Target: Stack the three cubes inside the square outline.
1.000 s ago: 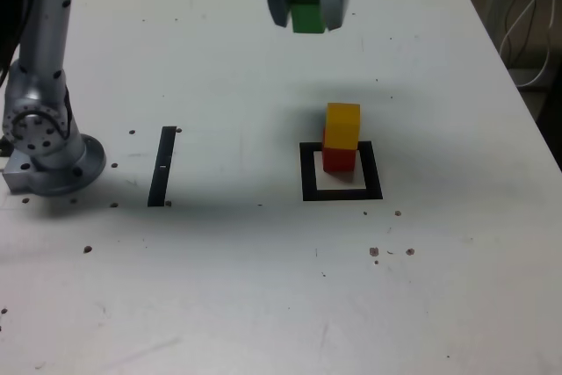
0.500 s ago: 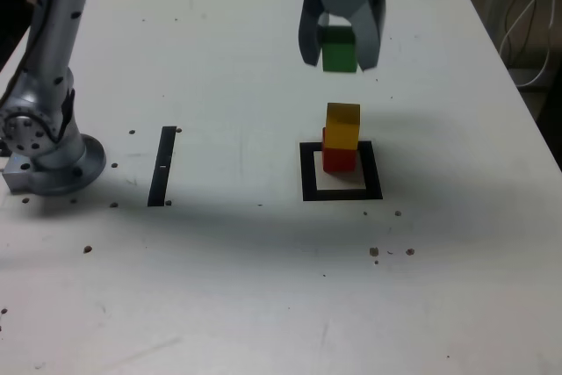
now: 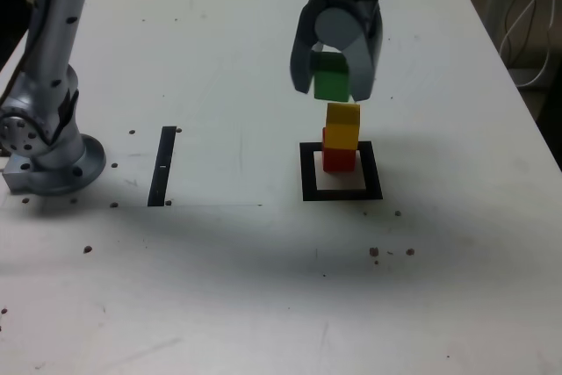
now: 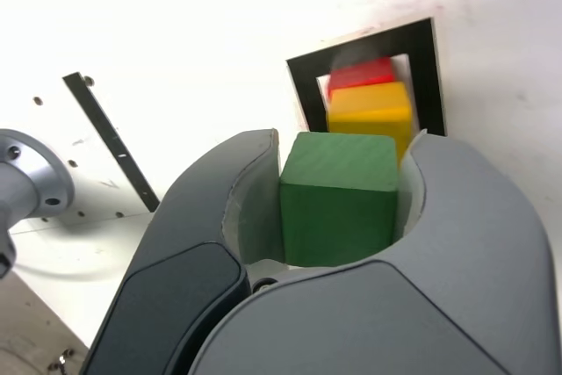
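Fingers [image 3: 334, 85] closed on the green cube [image 3: 331, 77], held in the air just above the yellow cube [image 3: 342, 125]. Yellow cube sits on the red cube [image 3: 338, 160], which stands inside the square outline [image 3: 341, 191] on the white tabletop [image 3: 263, 287], toward its right edge in the exterior view.

Even, bright overhead light; the white table [image 3: 219, 287] is nearly overexposed in the wrist view. A broad soft shadow crosses it below the black square outline [image 3: 342, 192] in the exterior view. Wrist view: the red cube [image 4: 361, 73] is slightly blurred.
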Robot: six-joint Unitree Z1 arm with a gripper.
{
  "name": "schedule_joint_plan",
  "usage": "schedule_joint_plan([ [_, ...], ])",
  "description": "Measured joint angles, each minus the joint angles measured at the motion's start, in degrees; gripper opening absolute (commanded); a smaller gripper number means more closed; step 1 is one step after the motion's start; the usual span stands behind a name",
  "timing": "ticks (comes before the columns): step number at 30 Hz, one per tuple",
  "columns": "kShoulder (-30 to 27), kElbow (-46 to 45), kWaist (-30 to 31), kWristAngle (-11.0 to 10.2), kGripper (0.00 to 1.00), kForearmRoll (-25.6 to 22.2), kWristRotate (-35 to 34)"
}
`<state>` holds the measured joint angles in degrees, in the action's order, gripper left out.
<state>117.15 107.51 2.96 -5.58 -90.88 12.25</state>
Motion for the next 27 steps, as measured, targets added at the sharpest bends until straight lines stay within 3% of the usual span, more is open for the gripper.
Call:
schedule_joint_plan([
  [21, 3.06, -0.15, 2.44, -0.46, 0.19, 1.41, -0.55],
  [24, 3.15, -0.14, 2.44, -0.59, 0.29, 1.46, -0.69],
  [27, 3.22, 0.36, 2.44, -0.63, 0.53, 1.49, -0.76],
])
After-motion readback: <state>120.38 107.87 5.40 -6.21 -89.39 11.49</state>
